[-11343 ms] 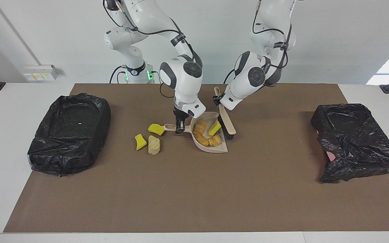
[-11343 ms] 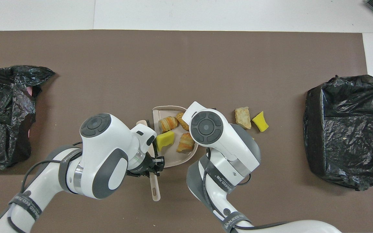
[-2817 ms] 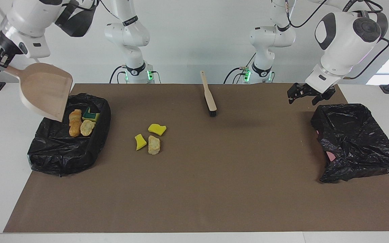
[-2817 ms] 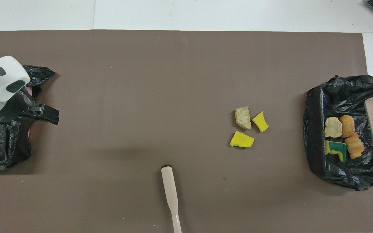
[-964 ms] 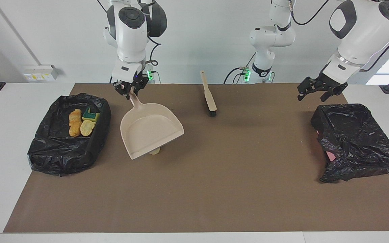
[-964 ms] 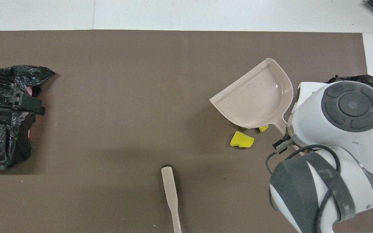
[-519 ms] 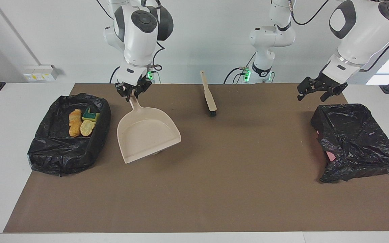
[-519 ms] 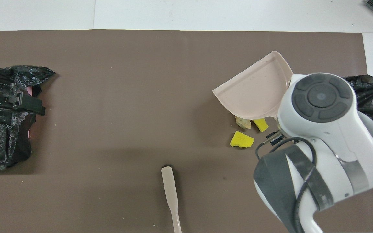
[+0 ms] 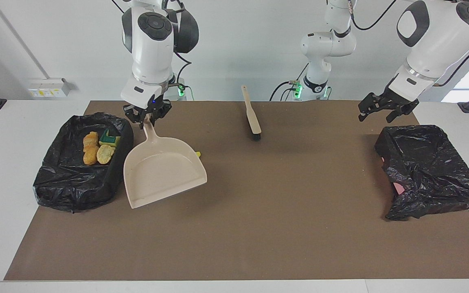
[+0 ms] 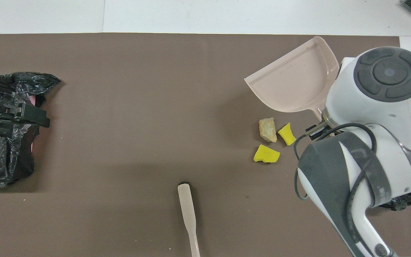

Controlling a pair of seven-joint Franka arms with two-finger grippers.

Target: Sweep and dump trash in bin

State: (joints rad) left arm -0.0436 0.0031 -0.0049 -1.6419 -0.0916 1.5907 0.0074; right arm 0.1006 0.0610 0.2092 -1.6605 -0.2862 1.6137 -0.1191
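Observation:
My right gripper is shut on the handle of the beige dustpan, which hangs empty and tilted over the mat beside the black-lined bin at the right arm's end. In that bin lie several pieces of trash: orange-brown lumps, a beige lump and a green-backed sponge. On the mat are a beige lump and two yellow sponge chunks; in the facing view the dustpan hides all but a yellow corner. My left gripper waits open and empty over the other bin's edge.
The beige brush with black bristles lies on the brown mat, nearer to the robots than the loose trash. A second black-lined bin sits crumpled at the left arm's end of the table. The right arm hides most of its bin in the overhead view.
The right arm has carried the dustpan sideways toward its bin, uncovering one yellow chunk in the overhead view. The left arm has risen and moved sideways, and its gripper has opened.

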